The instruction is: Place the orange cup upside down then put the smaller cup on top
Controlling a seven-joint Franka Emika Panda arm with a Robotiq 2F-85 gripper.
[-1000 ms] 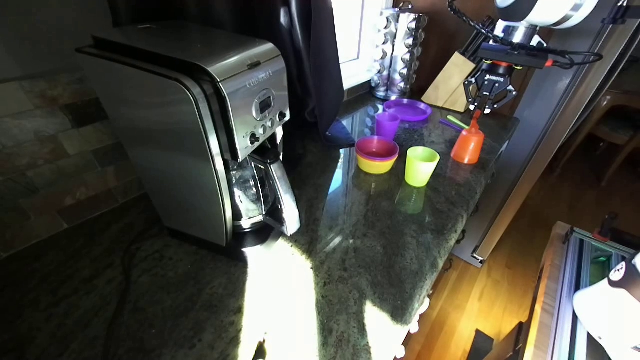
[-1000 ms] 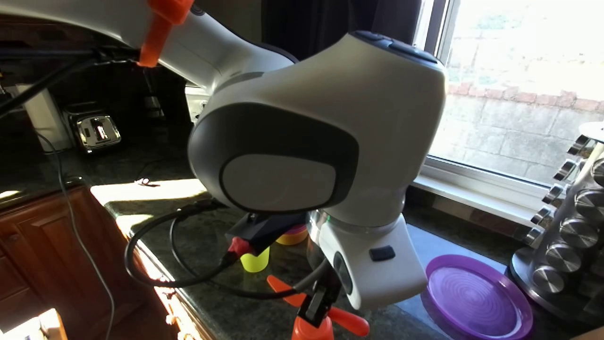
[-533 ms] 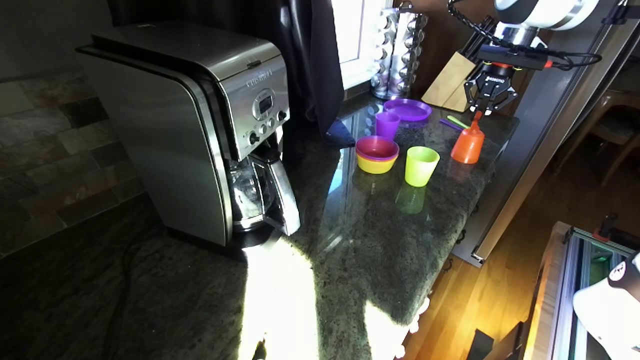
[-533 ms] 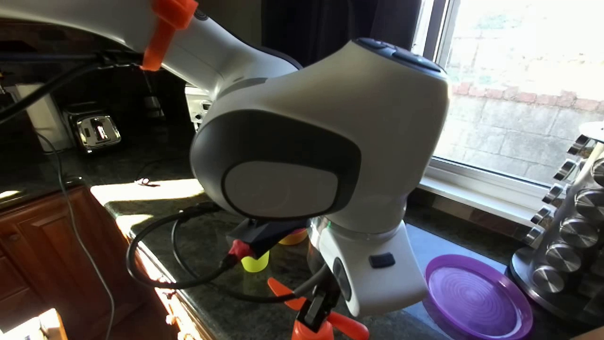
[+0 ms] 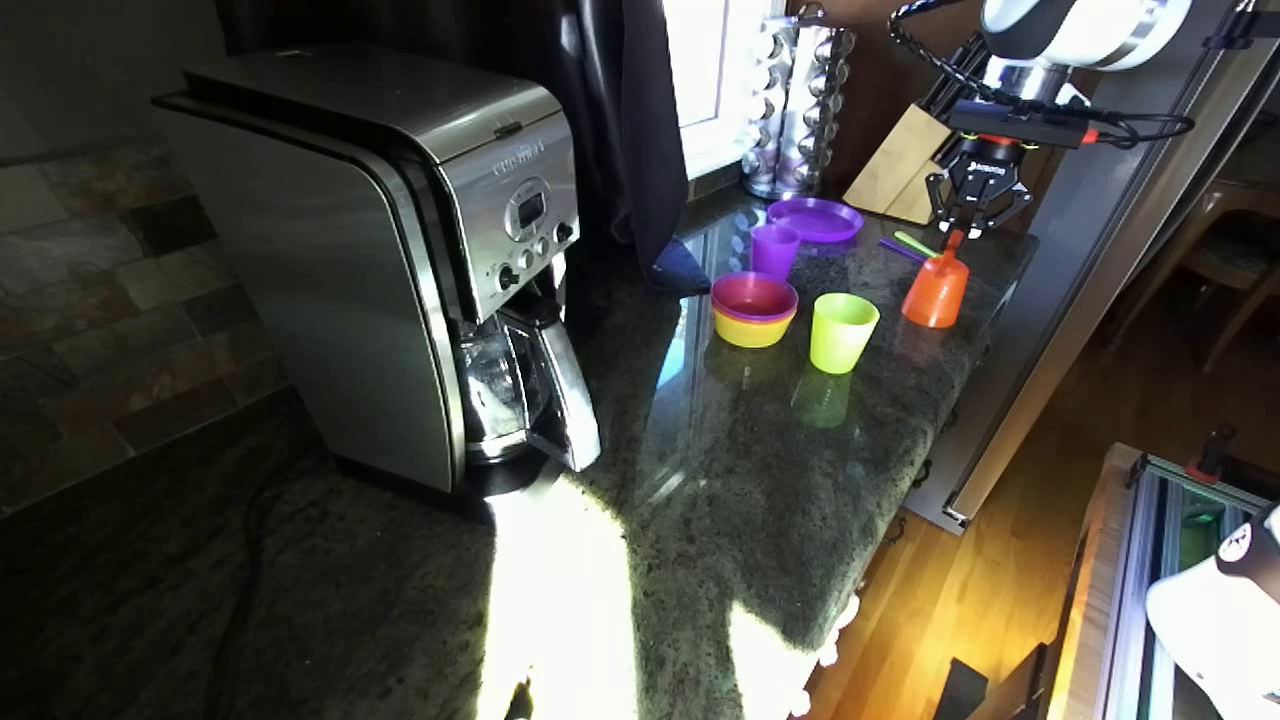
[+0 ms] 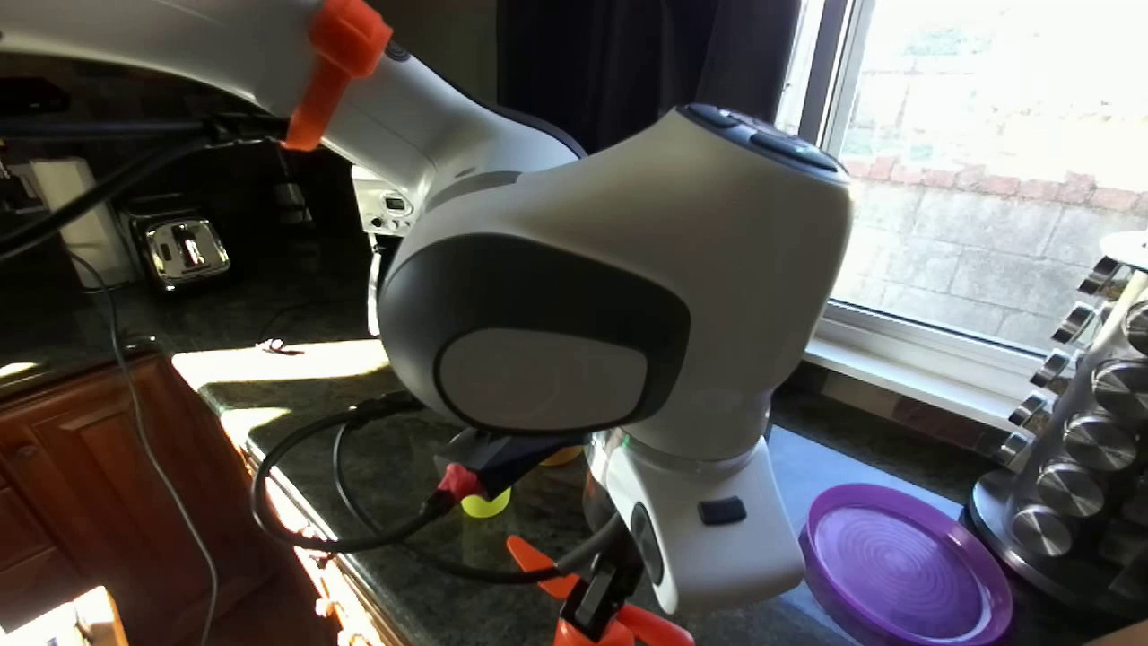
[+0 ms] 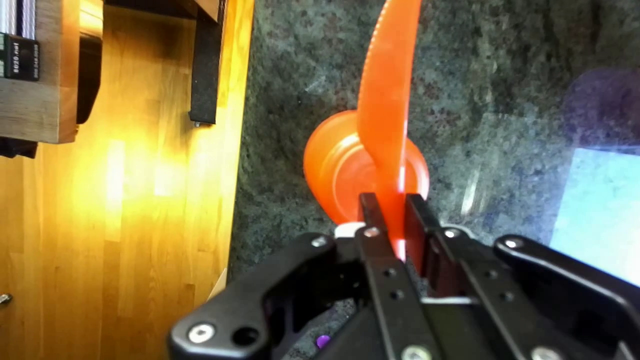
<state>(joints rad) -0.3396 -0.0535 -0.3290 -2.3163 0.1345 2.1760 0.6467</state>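
Gripper (image 7: 391, 207): clamped on an orange plastic knife (image 7: 386, 85), pinching it partway along; in the wrist view the serrated blade runs from between the fingers (image 7: 371, 215) to the top edge.
Orange cup (image 5: 934, 300): on the dark stone countertop (image 5: 720, 480) near its edge, mouth down, narrow end up, directly below the knife; whether blade and cup touch, I cannot tell.
Lime green cup (image 5: 842, 342): mouth up, between the orange cup and the nested bowls (image 5: 752, 333), touching neither.
Nested bowls: yellow one lowest, a purple rim above it.
Purple cup (image 5: 773, 255): behind the bowls in an exterior view, near the purple plate (image 6: 901, 570).
Purple plate: lying flat in both exterior views, just beside the spice rack (image 6: 1090, 431).
Utensils: one green (image 5: 913, 243), one purple (image 5: 901, 250), beyond the orange cup; kind unclear.
Coffee maker (image 5: 520, 150): at the far end of the counter from the gripper, carafe (image 5: 495, 390) in place.
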